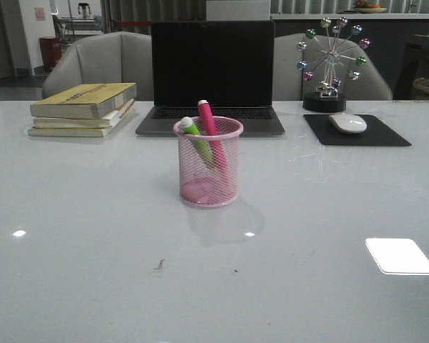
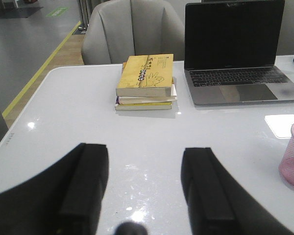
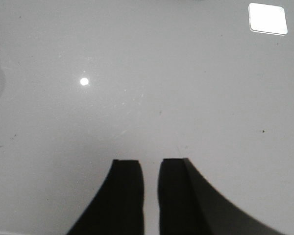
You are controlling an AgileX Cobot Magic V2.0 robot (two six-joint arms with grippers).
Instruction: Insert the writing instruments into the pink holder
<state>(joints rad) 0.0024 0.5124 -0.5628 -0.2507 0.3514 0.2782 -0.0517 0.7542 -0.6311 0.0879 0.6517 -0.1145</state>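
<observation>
Both markers, green (image 1: 194, 136) and magenta (image 1: 209, 127), already lean toward 11 o'clock inside the pink holder (image 1: 208, 184) at table (image 1: 93, 236) centre, the part-open left gripper (image 2: 144, 188) nearer than the narrowly parted, empty right gripper (image 3: 151, 183).

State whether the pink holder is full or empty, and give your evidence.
Not empty: the pink holder stands upright with the green marker and the pink marker leaning inside, caps above the rim.

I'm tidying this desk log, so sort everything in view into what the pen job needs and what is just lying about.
Job:
pink holder
green highlighter, in the holder
magenta highlighter, in the holder
left gripper, open, empty
right gripper, nearly closed, empty

Lying about:
stack of books
laptop
mouse on mouse pad
ferris-wheel desk toy
</observation>
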